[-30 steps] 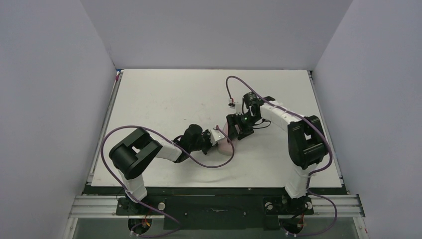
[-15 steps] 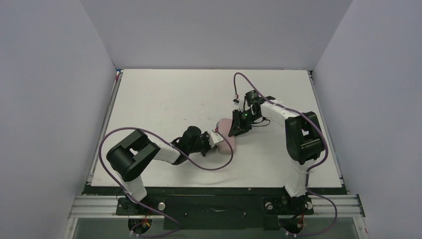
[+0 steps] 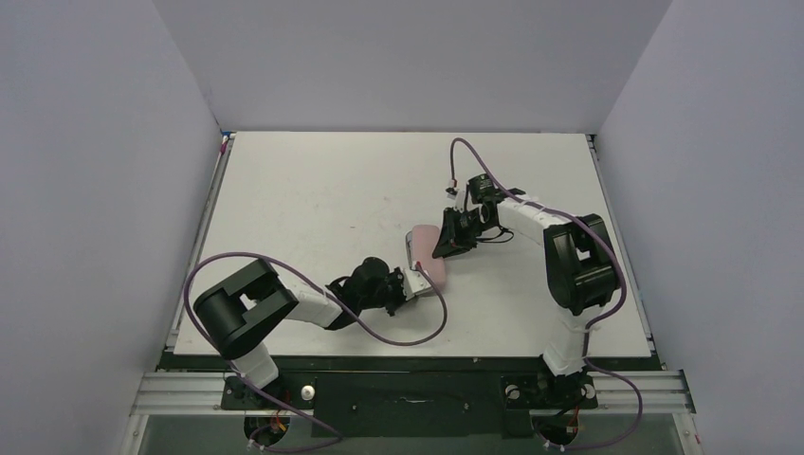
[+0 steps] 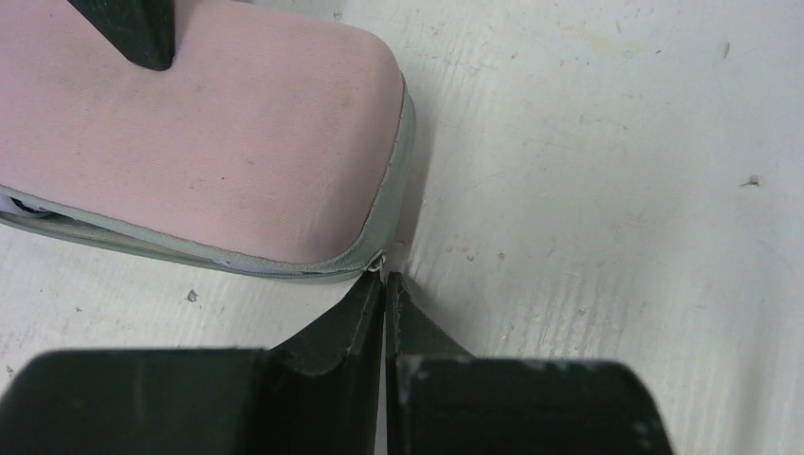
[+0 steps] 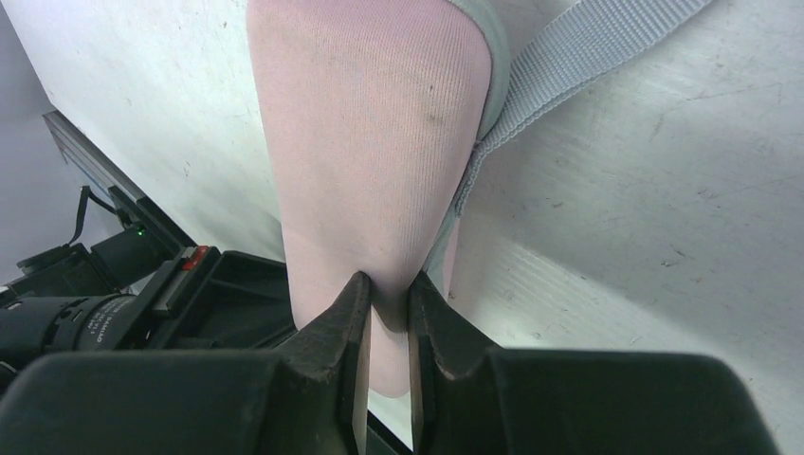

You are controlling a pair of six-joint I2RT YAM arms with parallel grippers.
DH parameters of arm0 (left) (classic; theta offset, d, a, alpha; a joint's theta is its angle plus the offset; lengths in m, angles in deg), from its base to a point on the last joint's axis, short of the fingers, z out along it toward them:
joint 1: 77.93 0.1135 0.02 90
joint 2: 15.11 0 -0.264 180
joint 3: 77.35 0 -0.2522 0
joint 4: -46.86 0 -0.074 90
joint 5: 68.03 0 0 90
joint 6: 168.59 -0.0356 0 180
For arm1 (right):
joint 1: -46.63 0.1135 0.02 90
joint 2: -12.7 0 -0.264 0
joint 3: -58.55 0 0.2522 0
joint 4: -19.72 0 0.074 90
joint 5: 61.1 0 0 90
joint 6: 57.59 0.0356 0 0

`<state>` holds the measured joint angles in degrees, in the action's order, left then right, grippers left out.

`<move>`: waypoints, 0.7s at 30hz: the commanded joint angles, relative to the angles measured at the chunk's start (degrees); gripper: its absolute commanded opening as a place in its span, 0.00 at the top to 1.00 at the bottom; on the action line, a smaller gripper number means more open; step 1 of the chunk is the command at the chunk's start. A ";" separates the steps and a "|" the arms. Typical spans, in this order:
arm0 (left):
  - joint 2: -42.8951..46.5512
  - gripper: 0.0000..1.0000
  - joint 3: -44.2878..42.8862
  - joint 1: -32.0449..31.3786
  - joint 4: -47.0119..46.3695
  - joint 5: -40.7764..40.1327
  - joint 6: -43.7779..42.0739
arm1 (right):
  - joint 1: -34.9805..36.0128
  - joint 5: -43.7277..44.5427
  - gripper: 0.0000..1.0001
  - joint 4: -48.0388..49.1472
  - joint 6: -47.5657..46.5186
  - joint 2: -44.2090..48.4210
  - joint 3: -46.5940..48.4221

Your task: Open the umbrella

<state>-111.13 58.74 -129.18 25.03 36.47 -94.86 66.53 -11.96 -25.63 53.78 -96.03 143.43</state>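
Pale pink oblong fabric case (image 3: 427, 267) on white counter (image 3: 303, 190): my right gripper (image 5: 384, 286) clamped on its fabric; my left gripper (image 4: 384, 282) closed together, tips touching its corner.

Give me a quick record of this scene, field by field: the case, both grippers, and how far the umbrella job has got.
case: pink case lying on the table
left gripper: jaws shut, tips at the case's corner seam
right gripper: jaws pinching the case's middle
strap: grey strap running off the case
umbrella: not in sight, not yet opened
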 commanded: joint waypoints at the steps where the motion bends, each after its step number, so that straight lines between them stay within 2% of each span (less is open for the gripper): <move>1: -0.30 1.00 -1.26 -2.42 -0.86 0.86 5.74 | 0.29 10.68 1.00 5.76 1.93 0.54 -3.14; 6: -1.35 1.00 -3.32 2.85 0.54 -0.15 11.10 | -0.66 8.89 1.00 2.88 -2.27 2.18 -5.55; 7: -1.18 1.00 -3.37 4.23 0.75 -0.16 10.91 | -0.61 8.97 0.87 0.66 -5.85 3.27 -6.40; 8: -1.13 1.00 -3.45 4.93 1.26 -0.16 10.60 | -0.54 9.55 0.80 -0.31 -7.32 4.10 -7.12; 9: -1.04 1.00 -3.44 6.18 1.47 -0.08 9.89 | -0.41 9.74 0.66 -1.63 -9.68 5.89 -8.60; 10: -0.98 1.00 -3.56 6.78 1.77 0.37 9.52 | -0.35 9.53 0.60 -2.24 -10.69 6.81 -9.22; 11: -0.93 1.00 -3.62 7.83 1.94 0.63 8.70 | -0.38 9.11 0.49 -4.02 -12.59 8.63 -10.00; 13: -1.02 1.00 -3.90 9.03 2.16 1.33 7.22 | -0.42 7.37 0.37 -7.79 -16.15 11.17 -9.78; 15: -1.19 1.00 -4.19 9.91 2.15 2.07 5.47 | -0.61 5.30 0.30 -12.00 -20.87 14.05 -8.10; 18: -1.73 1.00 -4.97 10.75 2.33 3.81 3.46 | -1.05 2.51 0.27 -19.66 -30.68 16.95 -3.50; 20: -2.06 1.00 -5.42 11.01 2.60 4.43 1.51 | -1.51 2.19 0.27 -26.08 -46.23 19.12 0.25; 21: -2.23 1.00 -5.72 11.17 2.57 4.68 1.11 | -2.25 2.01 0.27 -26.56 -50.06 20.02 1.55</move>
<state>-112.47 55.55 -118.53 27.87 38.40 -89.87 65.70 -7.83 -42.44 27.66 -82.13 137.81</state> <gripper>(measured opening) 0.006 0.730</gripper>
